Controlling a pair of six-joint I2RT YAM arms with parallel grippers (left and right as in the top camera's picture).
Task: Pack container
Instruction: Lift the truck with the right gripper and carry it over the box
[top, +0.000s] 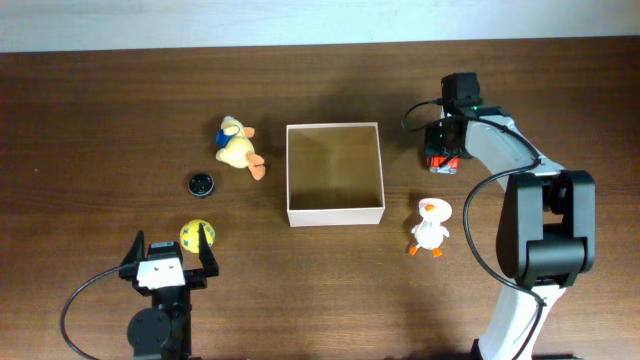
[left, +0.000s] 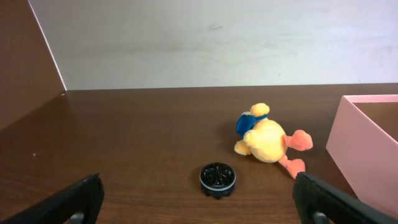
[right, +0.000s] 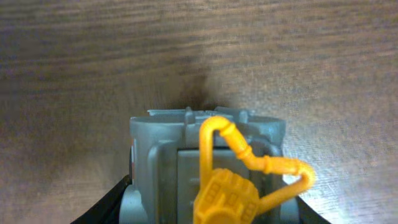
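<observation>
Overhead view: container (top: 335, 213) sits mid-table, open side up, tan floor bare, nothing in it. R gripper (top: 445, 150) is just off its right wall near the far corner, apart from it, so the box lies to that gripper's left. Gripper is down over a small grey-and-red toy (top: 446, 163). Right wrist view shows a grey toy body w/ a yellow hook on top, dark fingers (right: 102, 211) flanking it either side. They're pinching it.

L gripper (top: 170, 260) is at the near-left, jaws spread wide, holding nothing. Box is ahead and to its right, well apart. Left wrist view catches only one corner of the box at the right edge.

Yellow-green ball (top: 197, 235) lies below L gripper's right fingertip. Black round knob-like piece (top: 201, 183) is further on. Yellow duck plush (top: 238, 147) lies on its side near the box's left wall, not touching. White duck plush (top: 431, 226) is off the near-right corner.
</observation>
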